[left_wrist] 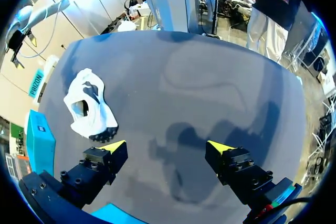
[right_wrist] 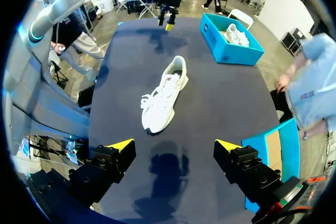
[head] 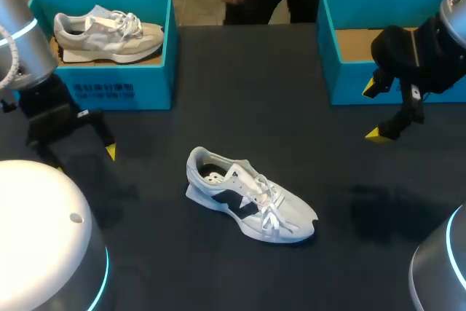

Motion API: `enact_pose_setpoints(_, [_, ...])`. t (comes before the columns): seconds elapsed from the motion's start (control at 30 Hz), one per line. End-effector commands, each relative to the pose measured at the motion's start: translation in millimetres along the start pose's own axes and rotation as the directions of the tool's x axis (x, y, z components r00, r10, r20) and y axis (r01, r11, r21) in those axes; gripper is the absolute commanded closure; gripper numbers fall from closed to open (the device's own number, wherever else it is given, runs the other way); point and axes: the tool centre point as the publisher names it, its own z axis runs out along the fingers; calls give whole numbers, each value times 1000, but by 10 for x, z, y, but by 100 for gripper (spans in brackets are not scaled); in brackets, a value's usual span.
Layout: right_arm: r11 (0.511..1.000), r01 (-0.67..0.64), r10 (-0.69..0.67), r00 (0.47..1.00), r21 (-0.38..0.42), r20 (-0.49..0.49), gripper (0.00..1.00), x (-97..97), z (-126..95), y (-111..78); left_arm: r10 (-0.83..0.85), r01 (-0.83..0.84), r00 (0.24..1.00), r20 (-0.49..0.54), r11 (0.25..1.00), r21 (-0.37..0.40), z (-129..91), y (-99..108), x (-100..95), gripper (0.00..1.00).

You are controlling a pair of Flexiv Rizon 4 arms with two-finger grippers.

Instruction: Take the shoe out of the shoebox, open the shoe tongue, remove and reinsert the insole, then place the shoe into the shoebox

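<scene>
Two grippers are hanging above a dark table [head: 291, 71], and both are spread wide with nothing between their fingers. The left gripper [left_wrist: 167, 148] is hovering over bare tabletop, and its yellow tips are standing far apart. The right gripper [right_wrist: 174, 145] is doing the same on the other side, its fingers parted and touching nothing.

The white shoe [head: 247, 198] is already out of its box. It is sitting upright on its sole near the middle of the table, between the two arms and well apart from both. Its heel is pointing toward the far left and its toe toward the near right. A dark panel is showing on its side, and the white laces are lying loosely over the tongue. In the left wrist view it is lying ahead of the gripper and off to one side, heel opening facing the camera. In the right wrist view it is lying straight ahead of the gripper, toe end nearest.

A blue shoebox [head: 378, 85] is standing at the far right of the table, open, with only its brown bottom showing; the right gripper is hovering just in front of its near wall. A second blue box [head: 109, 92] is standing at the far left, holding a pale beige shoe [head: 109, 34] resting on its sole. The left gripper is hanging near that box's front.
</scene>
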Motion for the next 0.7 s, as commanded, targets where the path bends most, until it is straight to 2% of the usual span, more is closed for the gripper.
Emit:
enact_pose_setpoints(0.03, [1000,-1,1,1000,4,-6,0,-31,16,21,0,0,1000,-5,1000,1,0,9,-17,0])
enact_pose_setpoints(0.3, [1000,-1,1,1000,4,-6,0,-31,16,21,0,0,1000,-5,1000,1,0,9,-17,0])
enact_pose_setpoints(0.4, [1000,-1,1,1000,4,-6,0,-31,16,21,-92,92,996,-3,994,63,60,19,-88,0])
enact_pose_setpoints(0.43, [1000,-1,1,1000,4,-6,0,-31,16,21,-149,146,989,12,982,122,75,14,-110,0])
enact_pose_setpoints(0.47, [1000,-1,1,1000,4,-6,0,-31,16,21,-164,161,986,15,978,131,79,20,-122,0])
enact_pose_setpoints(0.53, [1000,-1,1,1000,4,-6,0,-31,16,21,-235,219,970,60,955,202,61,38,-156,0])
enact_pose_setpoints(0.7, [1000,-1,1,1000,4,-6,0,-31,16,21,-405,357,908,113,884,301,-20,113,-203,0])
